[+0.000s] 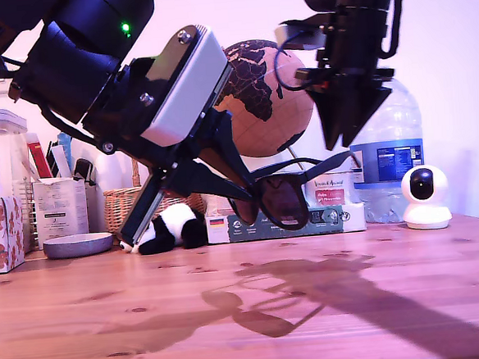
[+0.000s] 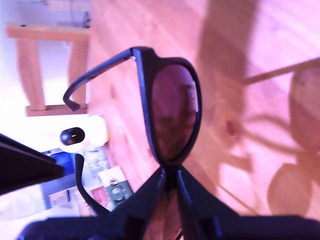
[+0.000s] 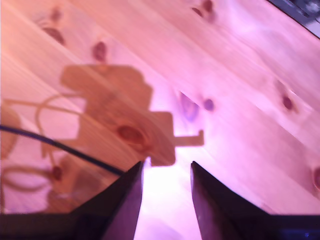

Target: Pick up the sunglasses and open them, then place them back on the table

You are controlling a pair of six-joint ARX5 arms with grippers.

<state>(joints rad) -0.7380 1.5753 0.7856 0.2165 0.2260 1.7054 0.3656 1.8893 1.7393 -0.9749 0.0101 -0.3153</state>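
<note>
**Sunglasses held in the air above the table**

While the sunglasses (image 1: pixel 280 197) hung clear of the table (image 1: pixel 249 310), my first gripper (image 1: pixel 244 191) was clenched on their frame, its two black fingers (image 2: pixel 160 192) pinched together at the rim of one lens, as the first wrist view showed. In the exterior view we saw that arm reaching down from that view's upper left, with the glasses at its tip near the middle of the picture. Both thin arms of the glasses stood folded out from the frame: one ran toward the exterior view's right, up to my second gripper (image 1: pixel 342 143); the other curved away beside it.

My second gripper hung from the exterior view's upper right, pointing down. In the second wrist view its fingers (image 3: pixel 125 200) stood apart with bare wood between them, and a thin black line, one arm of the glasses (image 3: pixel 55 145), crossed just beside one finger. We could not tell whether it touched that finger.

At the back of the table top stood a globe (image 1: pixel 262 96), a large water bottle (image 1: pixel 390 152), a small white camera (image 1: pixel 426 195), a toy panda (image 1: pixel 169 227), a wicker basket (image 1: pixel 122 204) and a grey bowl (image 1: pixel 78 244).
</note>
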